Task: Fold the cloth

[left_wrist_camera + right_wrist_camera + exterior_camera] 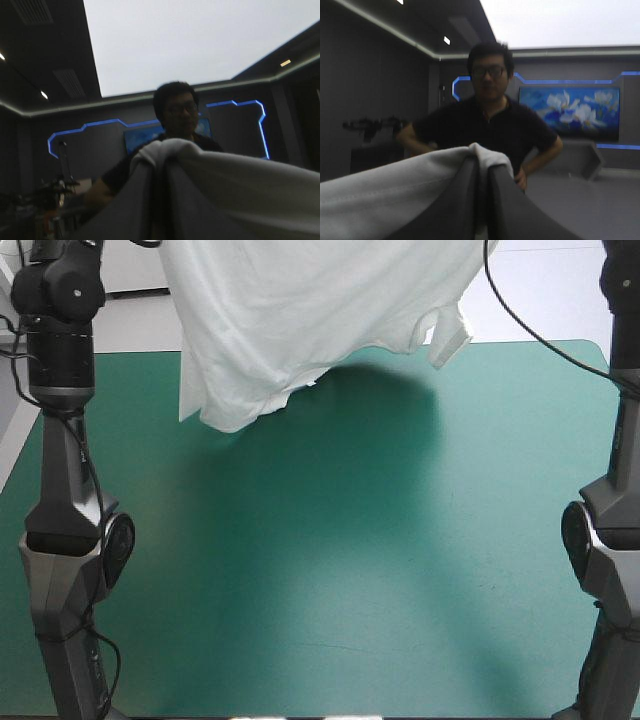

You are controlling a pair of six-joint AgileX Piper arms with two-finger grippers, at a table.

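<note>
The left claw (159, 169) and the right claw (483, 167) are each pinched on an edge of the T-shirt (310, 330), which is hung aloft over the far part of the table (330, 580). Spreading is judged in hand; next, an even lowering is called for, so it is laid flat

The white, short-sleeved T-shirt (300, 320) hangs lifted over the far edge of the table (330, 570), at 12 o'clock. It drapes in loose folds. Its lowest corner dips toward 11 o'clock and 1 sleeve (452, 338) dangles toward 1 o'clock. Bunched folds sit pinched in the left gripper (159, 150) and right gripper (482, 159).
</note>
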